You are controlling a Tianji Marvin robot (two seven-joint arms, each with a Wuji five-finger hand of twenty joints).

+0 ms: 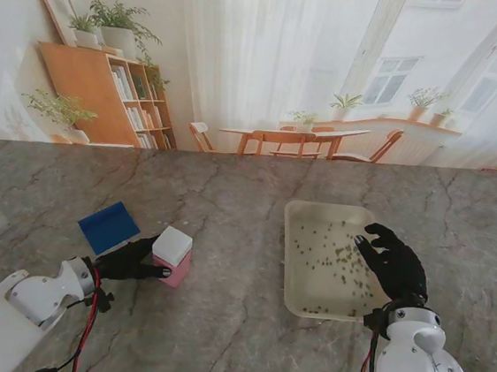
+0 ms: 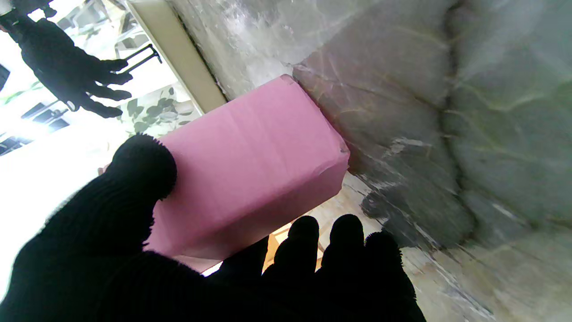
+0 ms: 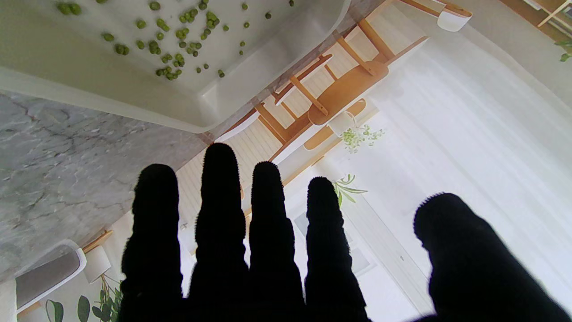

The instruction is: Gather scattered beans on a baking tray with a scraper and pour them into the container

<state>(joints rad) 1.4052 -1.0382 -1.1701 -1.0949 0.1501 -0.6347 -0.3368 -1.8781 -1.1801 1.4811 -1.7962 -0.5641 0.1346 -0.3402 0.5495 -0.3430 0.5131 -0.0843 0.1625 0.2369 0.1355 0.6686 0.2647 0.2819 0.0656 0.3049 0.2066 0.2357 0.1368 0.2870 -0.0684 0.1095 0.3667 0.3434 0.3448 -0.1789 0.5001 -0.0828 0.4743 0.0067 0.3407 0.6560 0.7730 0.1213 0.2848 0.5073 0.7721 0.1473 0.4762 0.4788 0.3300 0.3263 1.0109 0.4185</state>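
The left hand (image 1: 129, 261) cupped the light, stiff pink box (image 1: 173, 256); the right hand (image 1: 393, 262) hovered spread over the tray (image 1: 297, 271)

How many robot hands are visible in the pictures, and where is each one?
2. The left hand is at the pink container, its fingers around the container's side. The right hand is open over the right edge of the baking tray. No hand is hidden.

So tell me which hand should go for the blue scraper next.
Left. The blue scraper lies just beyond the left hand, though that hand is closing around the pink container. The right hand hovers open over the baking tray of beans, far across the table.
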